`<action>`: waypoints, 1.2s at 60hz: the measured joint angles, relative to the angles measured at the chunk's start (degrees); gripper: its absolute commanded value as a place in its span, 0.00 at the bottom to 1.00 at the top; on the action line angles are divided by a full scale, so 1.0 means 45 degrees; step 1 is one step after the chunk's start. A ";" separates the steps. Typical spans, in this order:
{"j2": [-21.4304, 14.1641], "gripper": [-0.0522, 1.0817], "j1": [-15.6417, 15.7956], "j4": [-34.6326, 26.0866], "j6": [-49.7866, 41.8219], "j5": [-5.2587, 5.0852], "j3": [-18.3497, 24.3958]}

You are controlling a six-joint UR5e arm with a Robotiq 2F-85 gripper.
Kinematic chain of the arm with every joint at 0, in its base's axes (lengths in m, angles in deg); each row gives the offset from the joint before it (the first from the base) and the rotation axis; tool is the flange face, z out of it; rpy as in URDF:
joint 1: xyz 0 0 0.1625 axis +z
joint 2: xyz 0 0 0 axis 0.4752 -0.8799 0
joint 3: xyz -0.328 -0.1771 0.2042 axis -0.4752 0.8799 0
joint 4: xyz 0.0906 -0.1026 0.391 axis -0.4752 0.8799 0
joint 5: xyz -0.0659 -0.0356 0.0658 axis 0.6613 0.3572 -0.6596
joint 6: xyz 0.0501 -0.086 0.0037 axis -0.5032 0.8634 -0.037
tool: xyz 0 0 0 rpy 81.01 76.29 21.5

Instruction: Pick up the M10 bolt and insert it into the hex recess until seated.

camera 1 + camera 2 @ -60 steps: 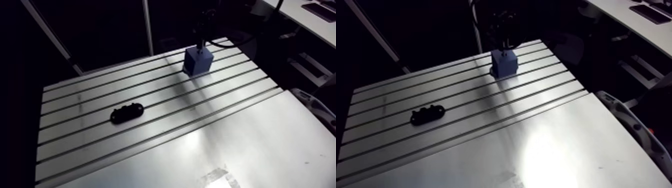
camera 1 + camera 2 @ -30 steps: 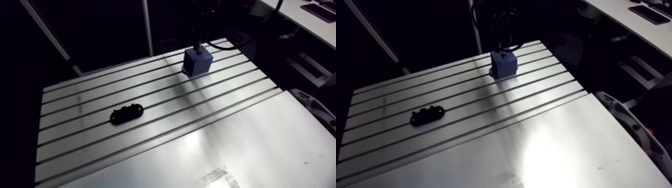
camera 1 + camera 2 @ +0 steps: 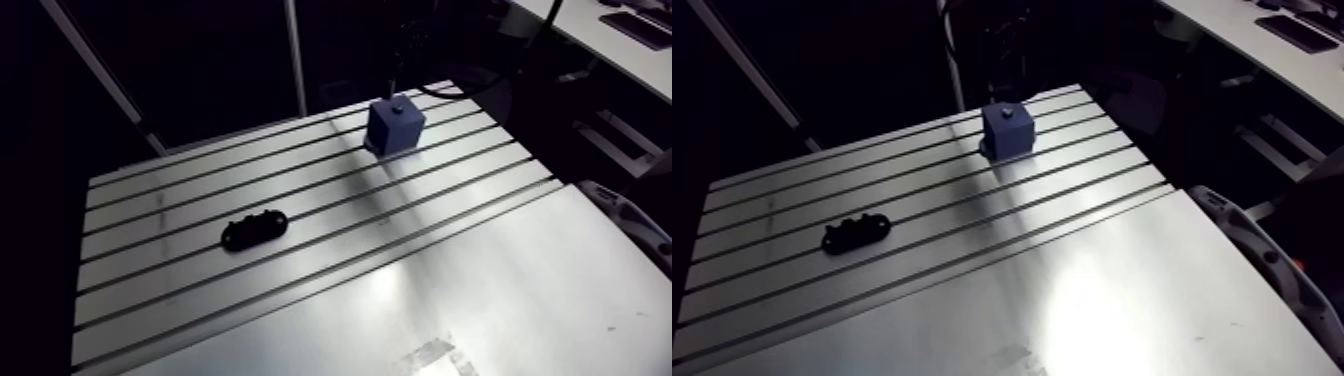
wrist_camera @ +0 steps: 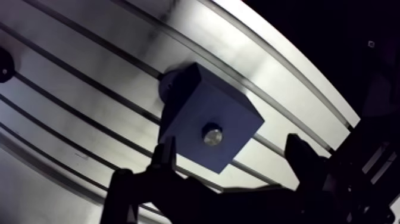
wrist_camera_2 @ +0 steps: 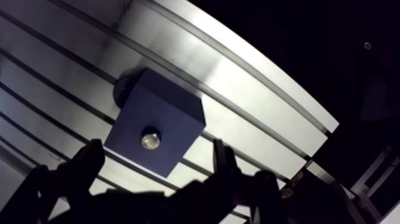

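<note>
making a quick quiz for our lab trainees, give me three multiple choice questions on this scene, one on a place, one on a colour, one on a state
1. Where is the bolt?
A) in the top face of the block
B) lying loose on its side
C) out of sight

2. What colour is the block?
A) red
B) yellow
C) blue

3. How is the gripper?
A) shut on the bolt
B) open, holding nothing
C) shut on the block

Answers:
1 A: the wrist view shows its metal end set in the block's top.
2 C: the arm view and the wrist view both show it blue.
3 B: the fingers stand apart with nothing pressed between them.
</note>
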 measured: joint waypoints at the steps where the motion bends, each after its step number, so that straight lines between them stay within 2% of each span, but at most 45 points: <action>1: -0.0011 0.05 0.0007 0.0001 -0.0013 -0.0011 0.0002; 13: -0.0126 0.05 0.0054 0.0016 -0.0699 -0.0111 0.0033; 22: -0.0323 0.06 0.0052 -0.0007 -0.2114 -0.0087 0.0034; 24: -0.0377 0.08 0.0047 -0.0024 -0.2577 -0.0063 0.0031; 25: -0.0400 0.12 0.0046 -0.0037 -0.2800 -0.0051 0.0029; 32: -0.0539 0.15 0.0038 -0.0243 -0.4425 0.0019 0.0002; 34: -0.0570 0.18 0.0038 -0.0346 -0.4882 0.0021 -0.0006; 35: -0.0588 0.23 0.0039 -0.0420 -0.5161 0.0014 -0.0010; 36: -0.0602 0.23 0.0041 -0.0481 -0.5385 0.0006 -0.0014; 37: -0.0613 0.28 0.0043 -0.0539 -0.5573 -0.0007 -0.0017; 38: -0.0625 0.28 0.0046 -0.0602 -0.5778 -0.0026 -0.0019; 40: -0.0644 0.38 0.0051 -0.0718 -0.6132 -0.0070 -0.0021; 46: -0.0683 0.49 0.0037 -0.1000 -0.6937 -0.0276 -0.0022; 59: -0.0720 0.49 -0.0092 -0.1270 -0.7657 -0.0774 -0.0114; 72: -0.0728 0.48 -0.0313 -0.1307 -0.7579 -0.0923 -0.0261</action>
